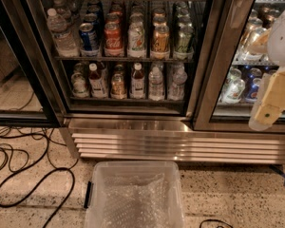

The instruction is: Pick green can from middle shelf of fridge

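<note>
The fridge [133, 144] fills the upper view, with its steel base grille below. The middle shelf [123, 59] holds a row of drinks. The green can [137, 39], green and silvery-white, stands upright at the front of its lane. It is at the right end of the row, right of an orange-gold can [160, 40]. My gripper [267, 112] hangs at the far right edge in front of the right glass door. It is well to the right of the green can and lower than it, and holds nothing I can see.
A water bottle [61, 32], a blue can [89, 37] and a whitish can [184, 39] share the middle shelf. Bottles and cans fill the shelf below. A clear plastic bin [134, 196] sits on the floor in front. Black cables [23, 165] lie at the left.
</note>
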Robot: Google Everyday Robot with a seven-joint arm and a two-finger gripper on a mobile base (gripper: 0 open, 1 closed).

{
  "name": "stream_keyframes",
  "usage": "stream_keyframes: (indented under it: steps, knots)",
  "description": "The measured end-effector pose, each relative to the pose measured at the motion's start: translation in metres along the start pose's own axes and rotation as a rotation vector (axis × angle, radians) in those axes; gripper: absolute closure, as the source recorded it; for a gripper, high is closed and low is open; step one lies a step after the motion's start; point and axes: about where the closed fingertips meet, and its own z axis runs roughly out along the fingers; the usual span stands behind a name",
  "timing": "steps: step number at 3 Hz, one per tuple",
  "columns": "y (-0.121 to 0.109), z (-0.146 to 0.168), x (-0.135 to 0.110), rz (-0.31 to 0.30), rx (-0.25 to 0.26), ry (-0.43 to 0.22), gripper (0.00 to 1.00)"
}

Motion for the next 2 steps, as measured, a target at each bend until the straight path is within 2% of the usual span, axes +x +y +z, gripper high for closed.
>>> stream_keyframes:
  steps: [1, 2]
  knots:
    - [0.0, 0.0, 0.0, 0.0, 0.0, 0.0, 0.0]
    - [-0.005, 0.022, 0.001, 0.039, 0.027, -0.003, 0.0]
